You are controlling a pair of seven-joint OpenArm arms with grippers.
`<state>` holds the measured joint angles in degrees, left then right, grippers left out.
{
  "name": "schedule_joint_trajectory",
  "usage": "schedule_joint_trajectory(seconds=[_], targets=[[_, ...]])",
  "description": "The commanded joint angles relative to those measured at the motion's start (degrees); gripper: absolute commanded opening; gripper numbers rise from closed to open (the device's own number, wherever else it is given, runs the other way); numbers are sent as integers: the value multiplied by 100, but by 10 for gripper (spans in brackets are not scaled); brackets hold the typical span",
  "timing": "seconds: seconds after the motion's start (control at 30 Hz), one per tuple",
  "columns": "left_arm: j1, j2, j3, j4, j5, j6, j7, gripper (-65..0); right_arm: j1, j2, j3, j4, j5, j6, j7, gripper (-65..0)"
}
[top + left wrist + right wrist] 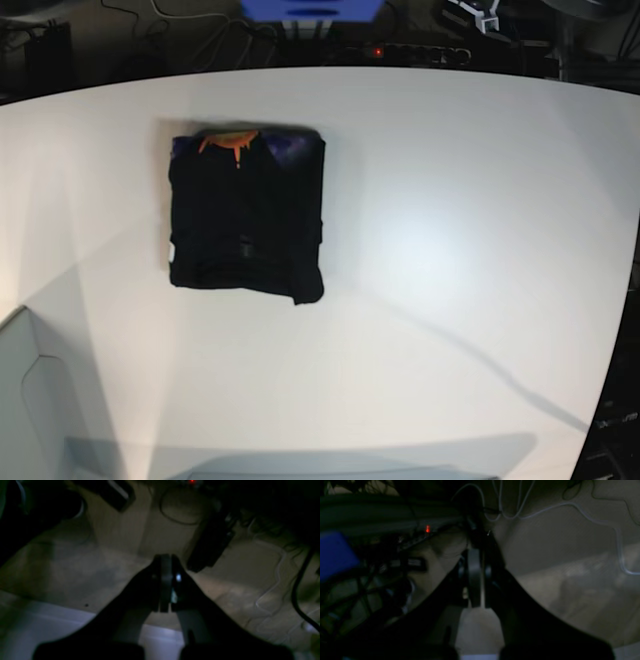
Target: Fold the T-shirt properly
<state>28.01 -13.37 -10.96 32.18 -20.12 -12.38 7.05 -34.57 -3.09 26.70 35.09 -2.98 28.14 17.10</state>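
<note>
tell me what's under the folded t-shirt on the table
The T-shirt lies folded into a compact rectangle flat on the white table. Only bare tabletop shows around it; whatever lies beneath the cloth is covered.

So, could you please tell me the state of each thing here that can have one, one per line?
T-shirt: folded into a compact rectangle, lying flat on the table, collar at the far edge, not held.
Left gripper: shut, holding nothing, away from the shirt.
Right gripper: shut, holding nothing, away from the shirt.
Table: white, carries only the shirt.
</note>
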Motion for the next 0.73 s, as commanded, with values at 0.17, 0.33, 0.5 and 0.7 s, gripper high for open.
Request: schedule_joint_trajectory(seconds=[0.17,0.33,0.5,0.7], targets=[[-669,145,890,-700,-14,-6,-841,-650,1202,393,-415,-2582,-699,-462,1028,-644],[-1539,356,1575,-1781,-14,3,-911,-650,1764,437,-986,-3092,-1201,-1236,905,-644],[-1935,515,1918,-2089,-14,65,-876,-650,2222,437,-1470,-3083,-1359,-1825,-203,-644],[-1997,655,2050,-2080,-32,935,-876,-650,2538,393,-1830,-3083,-1359,-1860,-897,-644]])
